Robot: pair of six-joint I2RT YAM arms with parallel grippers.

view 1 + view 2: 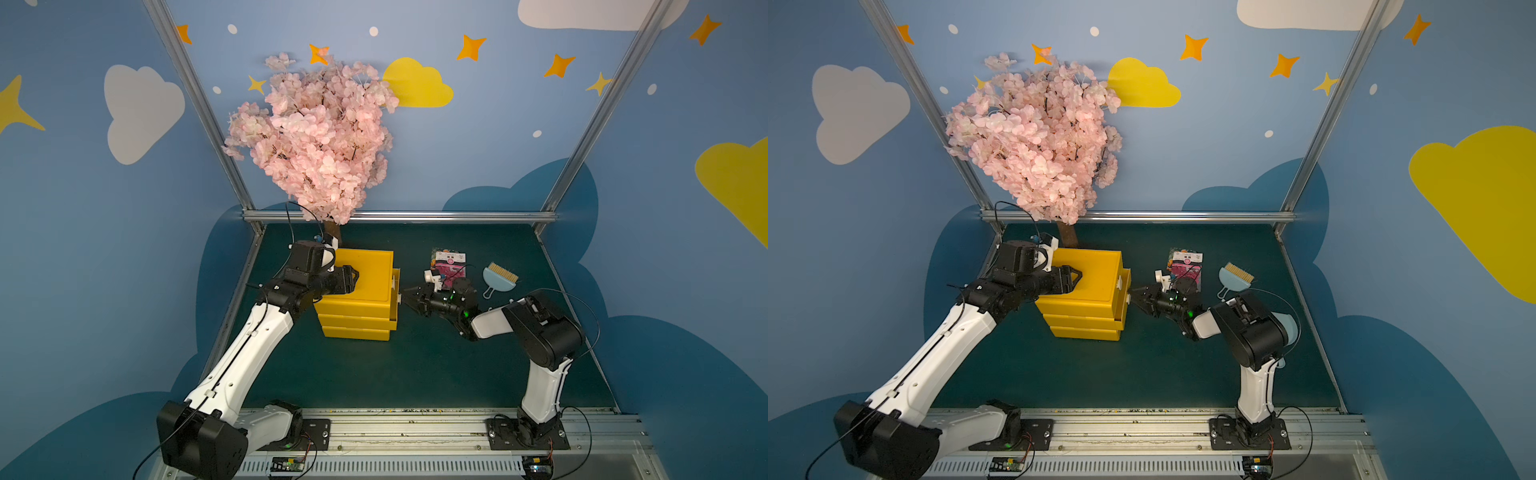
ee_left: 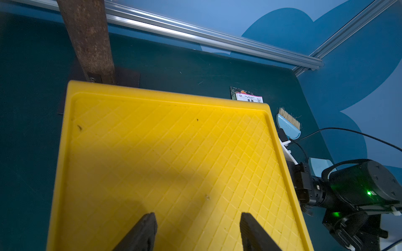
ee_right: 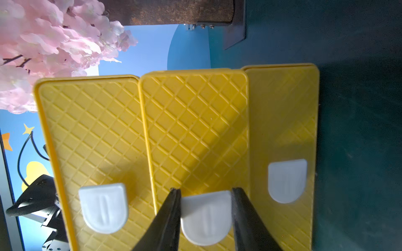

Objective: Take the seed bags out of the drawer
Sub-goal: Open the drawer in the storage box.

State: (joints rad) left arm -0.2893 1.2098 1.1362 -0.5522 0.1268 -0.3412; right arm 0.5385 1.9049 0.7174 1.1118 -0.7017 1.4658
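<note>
My right hand [image 3: 205, 191] is closed on the white handle [image 3: 205, 217] of the middle drawer [image 3: 195, 130], with one finger against each side of the tab. The same grip shows in both top views, at the front of the yellow cabinet [image 1: 365, 291]. All three drawer fronts carry a raised diamond pattern and no writing. The handles show only a moulded ridge. I cannot see inside any drawer.

My left hand [image 2: 196, 215] is open and holds nothing. Its fingers [image 2: 148, 228] are spread above the cabinet's ribbed top, near the edge on my side. I cannot tell whether they touch it. That top has a low raised rim all round.

The seed bags [image 1: 449, 264] lie flat on the bench [image 1: 415, 365], beyond my right hand and well apart from the cabinet. They overlap, so I cannot count them. One shows pink flowers and a white label with a pink mark and dark print, too small to read in any view. From my left wrist only part of that label and a strip of dark, colourful print show past the cabinet's far edge.

Just to the right of the bags sits a light blue dustpan [image 1: 498, 280] with a bristle brush [image 1: 503, 272] on it. The trunk of the pink blossom tree [image 1: 316, 137] stands right behind the cabinet. The bench is open in front of the cabinet, towards my bases, and my right arm fills the strip facing the drawers.
</note>
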